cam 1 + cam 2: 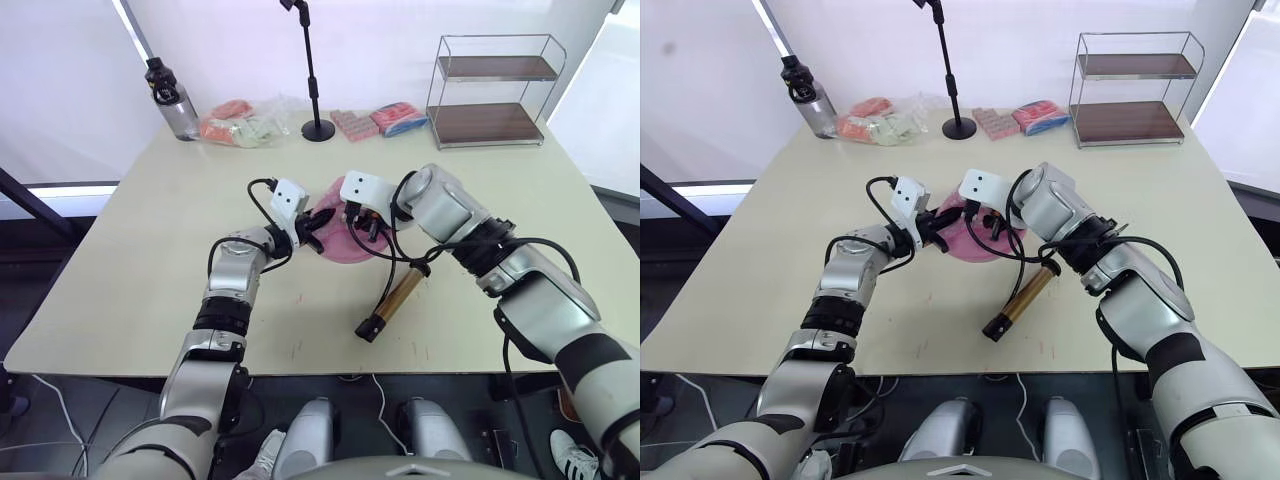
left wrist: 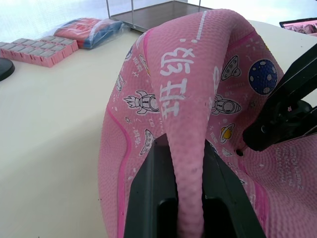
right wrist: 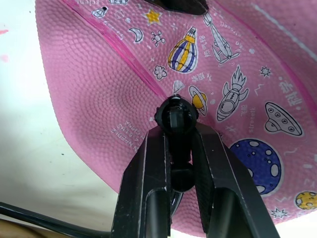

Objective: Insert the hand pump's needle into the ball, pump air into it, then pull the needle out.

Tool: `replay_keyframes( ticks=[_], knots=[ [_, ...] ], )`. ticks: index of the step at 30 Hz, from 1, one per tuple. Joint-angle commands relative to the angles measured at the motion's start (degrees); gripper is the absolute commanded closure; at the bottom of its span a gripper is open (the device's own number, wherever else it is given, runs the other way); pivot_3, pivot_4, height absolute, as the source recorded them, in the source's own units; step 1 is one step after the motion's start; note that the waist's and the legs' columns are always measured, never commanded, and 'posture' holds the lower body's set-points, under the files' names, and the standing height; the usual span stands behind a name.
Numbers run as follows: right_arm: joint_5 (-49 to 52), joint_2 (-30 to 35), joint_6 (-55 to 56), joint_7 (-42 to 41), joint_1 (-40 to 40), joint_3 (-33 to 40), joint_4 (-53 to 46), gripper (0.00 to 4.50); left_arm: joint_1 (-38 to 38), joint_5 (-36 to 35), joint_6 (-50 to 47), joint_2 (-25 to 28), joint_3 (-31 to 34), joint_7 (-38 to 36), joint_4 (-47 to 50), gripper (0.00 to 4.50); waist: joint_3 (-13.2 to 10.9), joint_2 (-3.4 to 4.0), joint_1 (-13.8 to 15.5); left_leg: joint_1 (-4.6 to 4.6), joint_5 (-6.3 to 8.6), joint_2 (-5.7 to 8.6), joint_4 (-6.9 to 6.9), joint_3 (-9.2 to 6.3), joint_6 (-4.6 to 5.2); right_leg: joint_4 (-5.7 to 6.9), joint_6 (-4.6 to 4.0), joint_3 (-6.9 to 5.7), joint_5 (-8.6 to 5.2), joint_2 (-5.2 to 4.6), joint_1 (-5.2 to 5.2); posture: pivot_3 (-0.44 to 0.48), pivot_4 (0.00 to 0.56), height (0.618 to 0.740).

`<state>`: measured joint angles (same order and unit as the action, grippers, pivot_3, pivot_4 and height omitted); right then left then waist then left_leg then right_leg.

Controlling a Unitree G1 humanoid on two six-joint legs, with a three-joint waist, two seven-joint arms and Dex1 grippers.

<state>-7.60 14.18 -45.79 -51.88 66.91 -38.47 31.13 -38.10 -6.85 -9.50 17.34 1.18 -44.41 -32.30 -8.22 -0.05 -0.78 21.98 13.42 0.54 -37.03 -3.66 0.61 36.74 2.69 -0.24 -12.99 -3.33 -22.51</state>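
Hand pump (image 1: 392, 298) is laid just beside the flat ball (image 1: 340, 240), nearer the robot. Needle (image 3: 176, 115) fitting is pinched by right gripper (image 3: 177, 134), aimed at the ball; a ball fold is clamped by left gripper (image 2: 181, 178). Needle is best kept square to the valve.

The two eye views look forward and down from the robot's head over the cream table (image 1: 130, 260), offset slightly sideways from each other, sharing the whole tabletop out to the far wire shelf (image 1: 1135, 90); the left wrist view sits very close behind its fingers (image 2: 148, 198), facing the ball (image 2: 163, 99); the right wrist view looks along its fingers (image 3: 148, 183) at the same ball, equally close.
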Motion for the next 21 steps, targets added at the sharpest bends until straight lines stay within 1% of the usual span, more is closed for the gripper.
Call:
replay_keyframes(
  ticks=[1, 11, 21],
  knots=[
    [-4.93, 0.07, 0.24, 0.85, -2.66, -3.75, 8.32, 4.41, 2.37, 1.01, -2.26, -0.99, -2.82, -0.77, -3.13, 4.5, 0.06, 0.02, -0.02, -0.01, 0.0, 0.0, 0.0, -0.01, 0.0, 0.0, 0.0, 0.0, 0.0, 0.0, 0.01, 0.0, 0.15, 0.74],
    [-8.4, -3.43, 4.46, 0.87, -2.93, -3.42, 15.8, 4.41, 1.82, 0.41, -2.79, -1.3, -2.1, -0.69, -4.14, 4.5, 0.46, 0.15, -0.11, -0.13, 0.0, 0.0, 0.03, -0.04, -0.01, 0.02, 0.0, 0.02, 0.0, 0.01, 0.08, 0.0, 0.15, 0.74],
    [-11.53, -8.38, 9.54, 3.67, -1.38, -1.21, 26.79, 4.41, 2.25, -0.43, -3.92, -1.73, -1.74, -0.39, -3.3, 4.5, 0.94, 0.07, -0.47, -0.31, 0.08, 0.0, 0.18, -0.08, -0.13, 0.02, -0.01, 0.05, -0.01, 0.01, 0.16, 0.0, 0.15, 0.74]
  ],
)
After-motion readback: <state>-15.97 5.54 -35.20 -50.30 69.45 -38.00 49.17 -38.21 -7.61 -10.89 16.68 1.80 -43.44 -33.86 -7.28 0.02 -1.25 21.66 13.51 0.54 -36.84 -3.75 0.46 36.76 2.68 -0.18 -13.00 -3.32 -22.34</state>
